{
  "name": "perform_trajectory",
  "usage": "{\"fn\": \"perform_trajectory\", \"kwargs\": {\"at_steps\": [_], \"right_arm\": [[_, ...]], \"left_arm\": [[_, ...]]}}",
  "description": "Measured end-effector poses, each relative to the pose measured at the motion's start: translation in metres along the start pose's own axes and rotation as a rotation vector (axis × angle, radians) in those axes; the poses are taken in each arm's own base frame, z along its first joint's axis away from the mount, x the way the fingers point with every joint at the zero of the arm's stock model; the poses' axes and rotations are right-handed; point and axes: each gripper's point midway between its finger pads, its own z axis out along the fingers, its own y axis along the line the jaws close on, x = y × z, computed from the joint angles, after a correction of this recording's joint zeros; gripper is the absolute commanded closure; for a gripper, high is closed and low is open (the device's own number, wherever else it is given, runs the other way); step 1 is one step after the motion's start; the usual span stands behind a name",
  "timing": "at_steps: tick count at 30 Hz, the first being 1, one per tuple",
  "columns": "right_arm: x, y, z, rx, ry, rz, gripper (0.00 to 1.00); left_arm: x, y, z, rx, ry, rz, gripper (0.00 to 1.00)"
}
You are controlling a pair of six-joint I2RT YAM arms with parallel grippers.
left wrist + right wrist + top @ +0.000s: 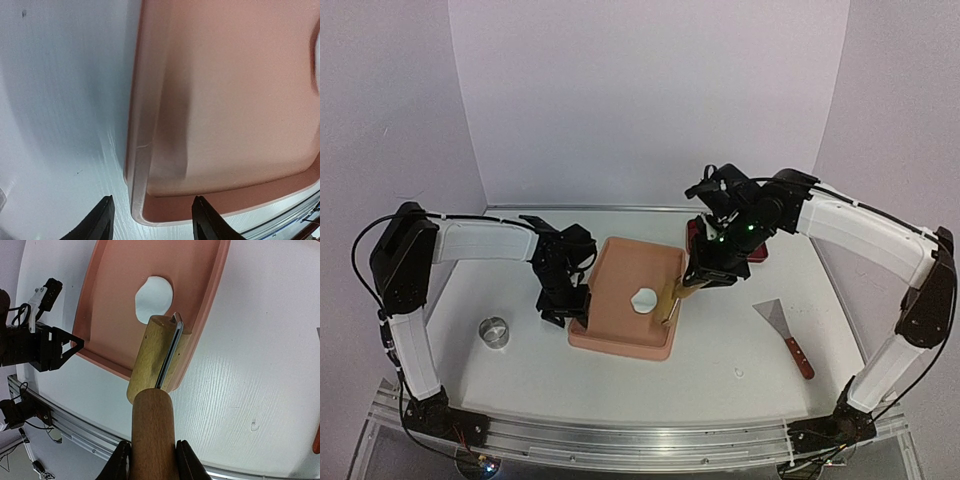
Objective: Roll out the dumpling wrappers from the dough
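Note:
A flattened, roughly oval piece of white dough (643, 299) (154, 299) lies in the pink tray (620, 262), right of its middle. No neat round dumpling wrappers are in view. My right gripper (705, 272) (152, 460) is shut on the handle of a wooden rolling pin (674, 293) (154, 352). The pin slants down over the tray's right rim, its far end just short of the dough. My left gripper (563, 312) (152, 220) stands open at the tray's near left corner (131, 200), one finger on each side of the rim and touching nothing.
A small metal ring (494, 332) stands on the table left of the tray. A metal scraper with a red-brown handle (786, 338) lies to the right. A dark red object (757, 254) sits behind my right arm. The aluminium rail (650, 445) runs along the near edge.

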Motion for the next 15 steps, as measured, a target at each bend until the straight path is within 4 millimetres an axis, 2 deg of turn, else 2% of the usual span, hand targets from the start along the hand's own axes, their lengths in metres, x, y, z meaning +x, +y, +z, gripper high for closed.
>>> {"fn": "perform_trajectory", "kwargs": {"at_steps": [4,8,11,15], "right_arm": [[0.001,0.004,0.007,-0.008,0.029,-0.025,1.00],[-0.009,0.015,0.024,-0.019,0.057,-0.035,1.00],[-0.016,0.019,0.041,-0.029,0.086,-0.026,1.00],[-0.031,0.015,0.056,-0.030,0.109,0.006,1.00]], "left_arm": [[-0.021,-0.012,-0.022,0.024,-0.063,0.022,0.46],[-0.052,-0.023,-0.044,0.068,-0.135,0.043,0.50],[-0.071,-0.019,-0.048,0.073,-0.155,0.048,0.53],[-0.088,-0.008,-0.040,0.063,-0.142,0.051,0.56]]}}
